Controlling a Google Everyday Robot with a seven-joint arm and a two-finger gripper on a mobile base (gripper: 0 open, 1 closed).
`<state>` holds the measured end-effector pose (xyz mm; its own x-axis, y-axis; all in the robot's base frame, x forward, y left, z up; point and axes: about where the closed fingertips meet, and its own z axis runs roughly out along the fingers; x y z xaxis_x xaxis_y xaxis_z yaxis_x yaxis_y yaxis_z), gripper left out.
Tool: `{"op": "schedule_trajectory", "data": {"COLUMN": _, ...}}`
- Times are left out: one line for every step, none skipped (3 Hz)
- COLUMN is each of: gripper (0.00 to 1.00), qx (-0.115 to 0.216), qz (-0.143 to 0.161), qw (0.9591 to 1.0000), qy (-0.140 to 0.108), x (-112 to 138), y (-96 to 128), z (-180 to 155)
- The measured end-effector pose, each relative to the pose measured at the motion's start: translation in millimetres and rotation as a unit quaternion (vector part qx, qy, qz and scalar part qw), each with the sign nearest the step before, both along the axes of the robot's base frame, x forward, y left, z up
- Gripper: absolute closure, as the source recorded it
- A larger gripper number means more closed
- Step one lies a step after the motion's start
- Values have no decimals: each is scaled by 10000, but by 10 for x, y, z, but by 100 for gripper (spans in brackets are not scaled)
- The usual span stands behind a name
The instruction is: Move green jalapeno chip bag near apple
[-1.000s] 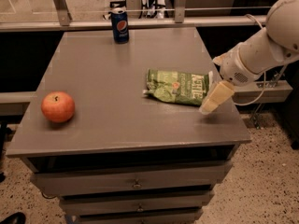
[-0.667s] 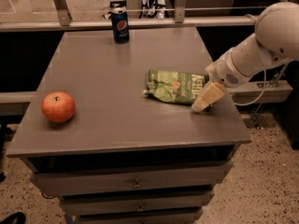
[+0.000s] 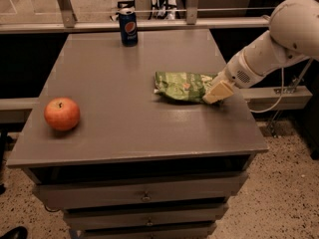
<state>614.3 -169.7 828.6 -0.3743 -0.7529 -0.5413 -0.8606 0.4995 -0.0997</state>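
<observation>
The green jalapeno chip bag (image 3: 183,86) lies flat on the grey table top (image 3: 124,118), right of centre. The apple (image 3: 62,113) sits near the table's front left edge, far from the bag. My gripper (image 3: 217,92) comes in from the right on a white arm and is at the bag's right end, low over the table.
A blue soda can (image 3: 128,27) stands at the table's back edge. Drawers (image 3: 144,195) run below the table top. A metal rail (image 3: 149,24) crosses behind the table. The speckled floor lies to the right.
My gripper has moved left and slightly up the table, from beside the bag's right end onto that end. The bag has shifted slightly toward the table's back; the apple has not moved.
</observation>
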Motion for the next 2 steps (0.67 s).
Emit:
{"op": "schedule_trajectory", "data": {"gripper": 87, "qx": 208, "qz": 33, "qw": 9997, "qy": -90, "x": -14, "y": 122, "z": 234}}
{"op": "schedule_trajectory", "data": {"gripper": 100, "qx": 378, "qz": 155, "qw": 9982, "qy": -435, "x": -158, "y": 400, "z": 567}}
